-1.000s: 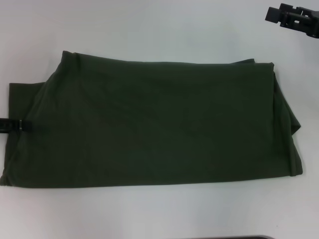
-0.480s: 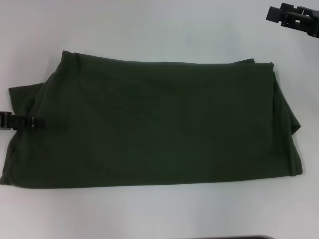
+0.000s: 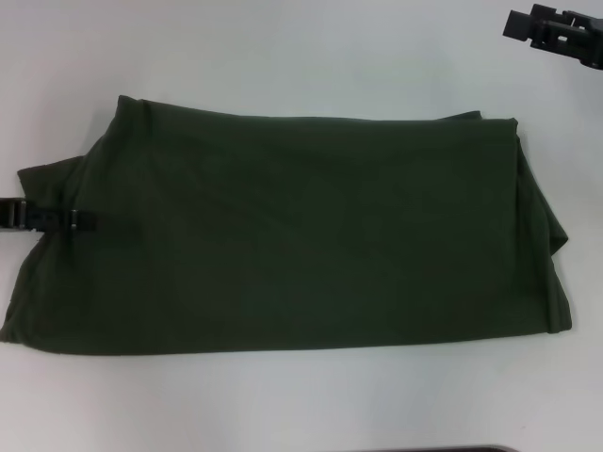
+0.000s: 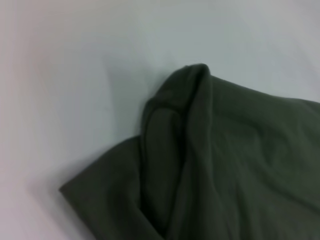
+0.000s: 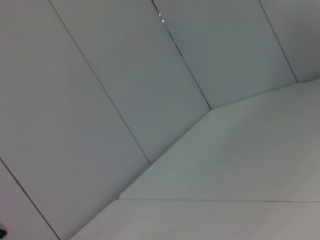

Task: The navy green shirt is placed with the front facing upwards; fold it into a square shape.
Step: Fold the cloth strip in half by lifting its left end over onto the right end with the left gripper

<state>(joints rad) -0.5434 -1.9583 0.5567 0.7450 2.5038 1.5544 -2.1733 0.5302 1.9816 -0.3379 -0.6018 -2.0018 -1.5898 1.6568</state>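
The navy green shirt [image 3: 292, 235] lies spread across the middle of the white surface [image 3: 283, 47] in my head view, already folded into a wide band with no lettering showing. My left gripper [image 3: 52, 219] reaches in low from the left edge, its tip over the shirt's left end where a bunched flap sticks out; I cannot tell from here whether the jaws are released or clenched on cloth. My right gripper [image 3: 556, 33] is parked at the far right corner, well apart from the shirt, and its jaws I cannot read either.

In the left wrist view I see that same end of the shirt close up: a rumpled ridge [image 4: 175, 115] of doubled fabric rising over a flatter corner [image 4: 95, 195] on the surface. No fingers show here.

The right wrist view shows only wall panels [image 5: 100, 100] and bare surface, no shirt.

I judge the cloth light, soft and limp, likely to sag and drag. I would pinch through all layers at the left end's edge, near the ridge, so the fold carries over together.
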